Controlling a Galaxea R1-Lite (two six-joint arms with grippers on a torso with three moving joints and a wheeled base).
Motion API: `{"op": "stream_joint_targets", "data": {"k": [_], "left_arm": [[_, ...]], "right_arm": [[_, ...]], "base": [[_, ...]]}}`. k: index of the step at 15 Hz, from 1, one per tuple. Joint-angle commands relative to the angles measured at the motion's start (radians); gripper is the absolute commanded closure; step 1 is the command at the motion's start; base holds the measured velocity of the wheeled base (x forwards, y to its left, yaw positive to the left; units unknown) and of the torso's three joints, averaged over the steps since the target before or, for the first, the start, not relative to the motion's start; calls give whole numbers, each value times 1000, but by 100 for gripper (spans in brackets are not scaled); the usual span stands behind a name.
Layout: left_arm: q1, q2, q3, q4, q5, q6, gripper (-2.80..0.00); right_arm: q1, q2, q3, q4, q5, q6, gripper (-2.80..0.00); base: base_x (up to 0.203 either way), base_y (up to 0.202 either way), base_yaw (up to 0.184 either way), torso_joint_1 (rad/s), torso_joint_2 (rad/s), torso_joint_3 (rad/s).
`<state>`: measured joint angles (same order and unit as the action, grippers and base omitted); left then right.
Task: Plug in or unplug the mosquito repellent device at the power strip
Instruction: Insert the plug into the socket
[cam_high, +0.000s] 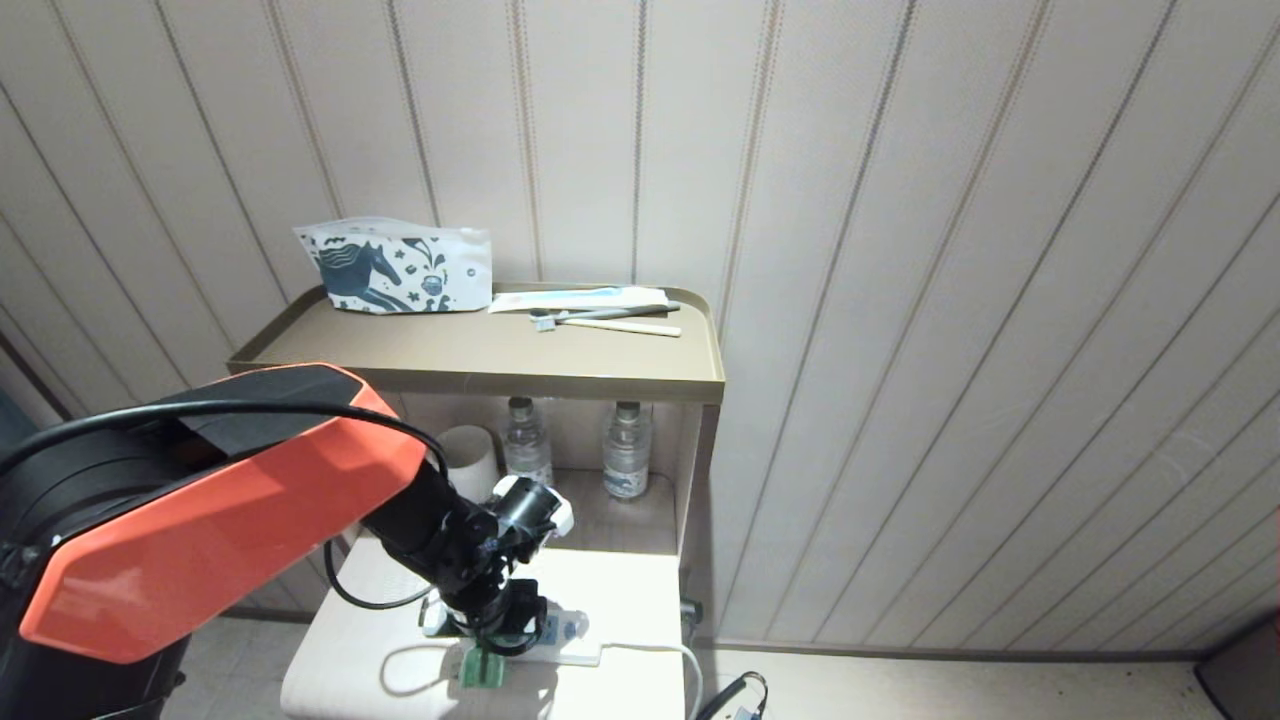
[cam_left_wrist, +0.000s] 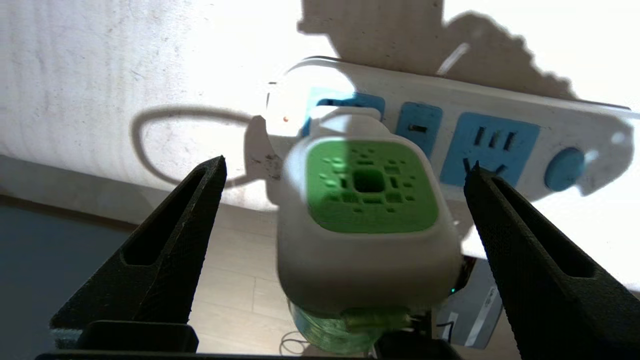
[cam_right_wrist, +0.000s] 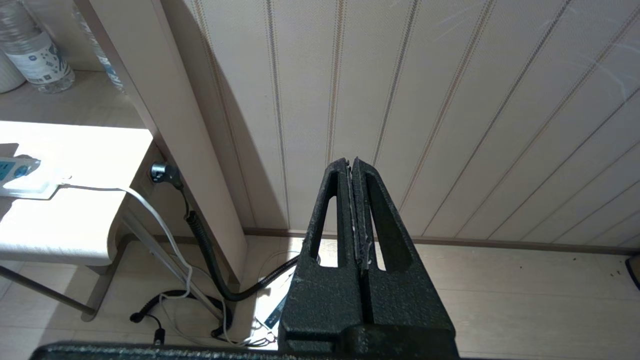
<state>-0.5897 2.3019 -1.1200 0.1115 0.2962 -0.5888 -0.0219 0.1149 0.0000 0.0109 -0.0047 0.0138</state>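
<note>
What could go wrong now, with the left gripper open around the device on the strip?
1. The left gripper is open, its fingers clear of the mosquito repellent device; pulling away crookedly could knock it.
2. The device seems seated in the end socket of the power strip, over the stool's top, but it might still be loose.

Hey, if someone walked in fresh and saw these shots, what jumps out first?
The orange-shelled left arm fills the near left, reaching down over the white stool. Its left gripper stands wide open around the mosquito repellent device, which sits at an end socket of the power strip.
</note>
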Motion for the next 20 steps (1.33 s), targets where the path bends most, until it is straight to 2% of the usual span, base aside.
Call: {"op": "stream_joint_targets", "data": {"k": [1,10,11,20], "left_arm": [[5,8,2,0,3,-9,-280],[8,-27,48,-47,8,-14,-280],[8,-25,49,-47,8,-22,0],[11,-15,52,-34,17,-26,0]], "right_arm": [[0,2,0,0,0,0,0],[-1,2,0,0,0,1,0],[0,2,0,0,0,0,0],[0,2,0,0,0,0,0]], "base": [[0,0,0,0,0,0],[0,0,0,0,0,0],[0,0,0,0,0,0],[0,0,0,0,0,0]]}}
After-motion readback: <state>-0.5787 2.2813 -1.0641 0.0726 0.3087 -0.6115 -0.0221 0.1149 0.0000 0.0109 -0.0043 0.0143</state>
